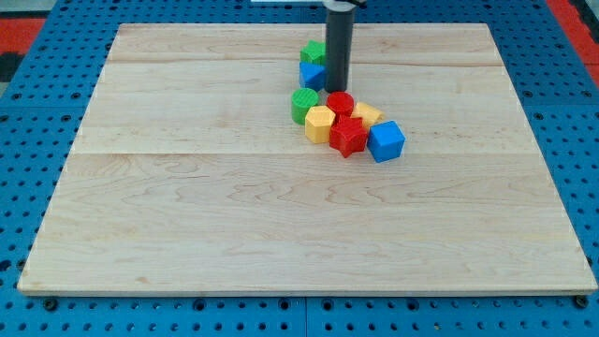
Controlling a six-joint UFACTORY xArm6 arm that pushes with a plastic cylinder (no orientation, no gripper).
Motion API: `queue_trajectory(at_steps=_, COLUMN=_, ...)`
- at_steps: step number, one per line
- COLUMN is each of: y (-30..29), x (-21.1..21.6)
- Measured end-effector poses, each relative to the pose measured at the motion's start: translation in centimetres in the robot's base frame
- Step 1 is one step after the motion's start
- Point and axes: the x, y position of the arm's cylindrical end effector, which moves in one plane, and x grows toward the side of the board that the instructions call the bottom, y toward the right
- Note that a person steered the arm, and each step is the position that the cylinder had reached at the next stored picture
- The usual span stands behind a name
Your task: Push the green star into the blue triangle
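My tip [337, 90] rests just right of the blue triangle [313, 76]; this tool is a bare rod and grips nothing. The green star [313, 51], likely touching the triangle's far side, suggests the push is nearly complete.

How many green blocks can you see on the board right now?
2. One green block sits at the cluster's top, just left of my tip, touching the blue block below it. The other green block is lower left. The rod may hide more.
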Motion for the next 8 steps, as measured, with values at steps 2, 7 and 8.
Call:
queue_trajectory(at_steps=2, y=4.3, x=-5.3)
queue_trajectory(at_steps=7, y=-6.3, x=-8.2)
queue_trajectory(at_steps=8, y=-8.1, x=-8.2)
